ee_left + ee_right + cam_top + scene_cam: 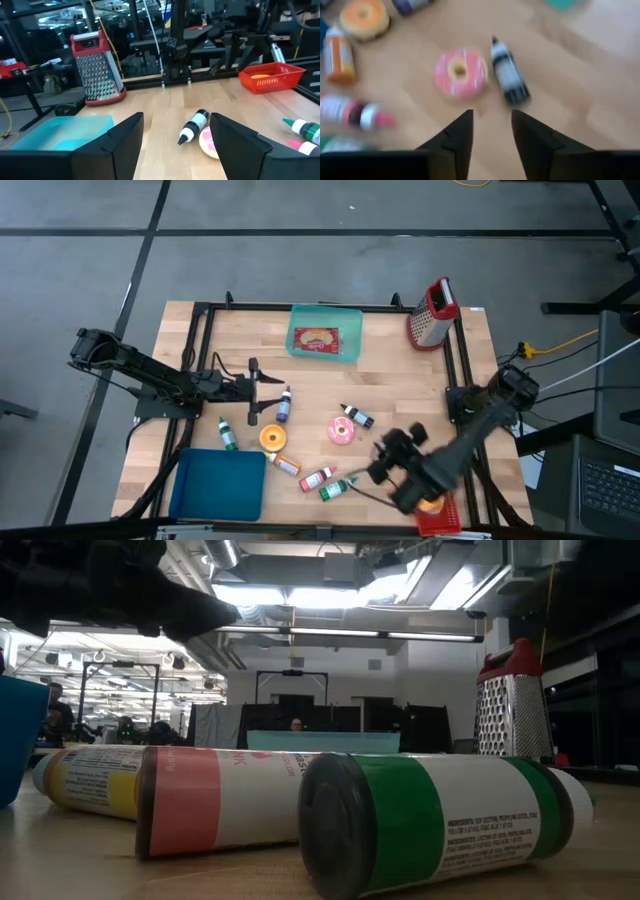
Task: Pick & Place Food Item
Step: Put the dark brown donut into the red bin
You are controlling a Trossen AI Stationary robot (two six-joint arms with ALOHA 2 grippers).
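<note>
Near edge of the table, high view: your right gripper hangs above the board at about 5 o'clock from table centre, pointed toward the middle. Its wrist view shows the two dark fingers parted with bare wood between them and nothing held. Just behind that arm, at the near right corner, sits the red basket with an orange item inside; judge this as one food item already placed.

Ahead of the right gripper, toward 10 o'clock from it, lies the pink donut, flat on the wood. A black-and-white bottle lies just beside it, apart from it in the right wrist view. The orange donut rests farther left, near the centre, among small bottles lying on their sides.

The step in hand reads as the approach to the next food item, most likely the pink donut. Your next move calls for lowering the parted jaws over its rim while clearing the neighbouring bottle.

Left of centre, at 9 o'clock, your left gripper waits with jaws spread and empty. At the far edge, 12 o'clock, a teal bin holds a packaged item; the box grater stands at 1 o'clock.
</note>
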